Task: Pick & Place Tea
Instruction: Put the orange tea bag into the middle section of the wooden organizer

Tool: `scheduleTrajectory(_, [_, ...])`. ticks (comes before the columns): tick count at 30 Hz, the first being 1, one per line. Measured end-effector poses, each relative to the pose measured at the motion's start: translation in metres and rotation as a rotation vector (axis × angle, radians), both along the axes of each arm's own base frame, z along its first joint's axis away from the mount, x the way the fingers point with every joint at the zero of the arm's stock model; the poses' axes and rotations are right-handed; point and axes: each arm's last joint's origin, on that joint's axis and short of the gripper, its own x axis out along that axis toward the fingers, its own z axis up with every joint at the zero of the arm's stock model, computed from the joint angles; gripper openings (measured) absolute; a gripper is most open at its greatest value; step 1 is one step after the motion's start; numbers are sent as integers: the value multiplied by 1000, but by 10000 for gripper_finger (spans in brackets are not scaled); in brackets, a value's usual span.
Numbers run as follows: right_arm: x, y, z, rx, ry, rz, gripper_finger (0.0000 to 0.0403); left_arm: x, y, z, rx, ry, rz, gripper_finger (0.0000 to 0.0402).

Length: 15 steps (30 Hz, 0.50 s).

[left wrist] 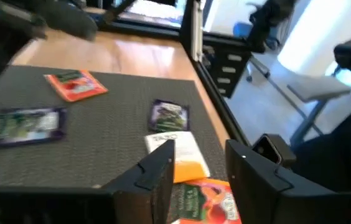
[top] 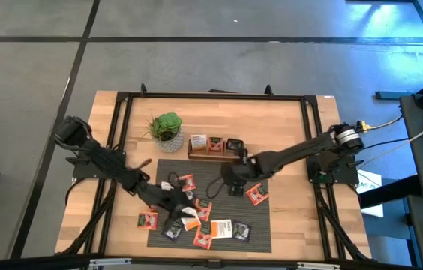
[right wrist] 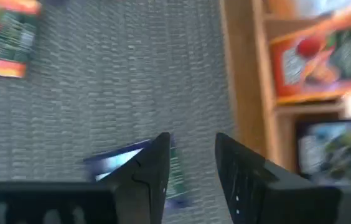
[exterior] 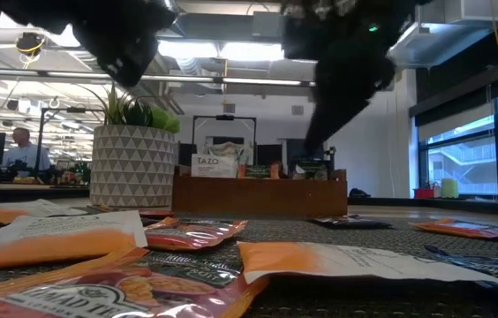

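Several small tea sachets, orange-red, white and dark, lie flat on the dark mat [top: 260,225], most of them near its front [top: 204,225]. My left gripper [top: 172,199] hovers open over the mat's left part, above a white-and-orange sachet [left wrist: 185,155] and an orange-red one [left wrist: 210,202]. My right gripper [top: 232,182] is open near the mat's far edge, above a dark sachet [right wrist: 126,163] that lies on the mat partly under one finger. The wooden tray [top: 215,155] beside it holds sachets [right wrist: 315,59] in its compartments. Neither gripper holds anything.
A green potted plant [top: 166,127] stands left of the tray at the far side; it also shows in the low view [exterior: 134,163]. A black frame [top: 121,135] runs round the table. One orange-red sachet [top: 256,195] lies alone at the mat's right.
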Motion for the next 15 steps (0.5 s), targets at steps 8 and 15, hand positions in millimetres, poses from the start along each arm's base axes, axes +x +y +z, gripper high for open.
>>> scheduleTrajectory(8, [-19,21,-12,220,-187,-20,124,32,-18,-13,58,111,10,136])
scheduleTrajectory(15, [-5,32,-31,391,-315,8,124,41,-21,-34,10,267,12,136])
